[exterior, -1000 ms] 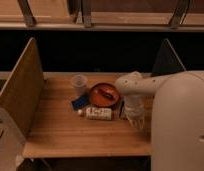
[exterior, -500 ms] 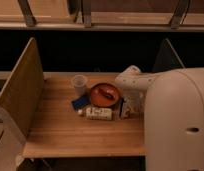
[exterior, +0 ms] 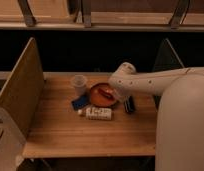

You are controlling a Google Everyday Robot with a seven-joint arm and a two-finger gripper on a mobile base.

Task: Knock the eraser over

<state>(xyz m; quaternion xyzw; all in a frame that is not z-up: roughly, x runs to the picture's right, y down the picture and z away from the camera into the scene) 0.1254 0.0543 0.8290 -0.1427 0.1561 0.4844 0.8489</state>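
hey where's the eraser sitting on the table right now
In the camera view, the eraser is right of centre on the wooden table, just right of the orange dish and below the arm's end, where the gripper hangs beside it.

On the bench [exterior: 70, 135] there are 6 loose things: 1 translucent cup [exterior: 78, 83], 1 orange dish [exterior: 101, 95], 1 red item inside the dish, 1 flat blue object [exterior: 80, 102], 1 white labelled box or bottle [exterior: 96, 113] lying on its side, and 1 small dark eraser [exterior: 129, 104]. There are 2 upright side panels, 1 at the left end [exterior: 22, 87] and 1 at the right end [exterior: 167, 57]. 1 robot arm [exterior: 150, 81] reaches in, ending in 1 gripper [exterior: 118, 95] at the right edge of the dish, just left of the eraser.
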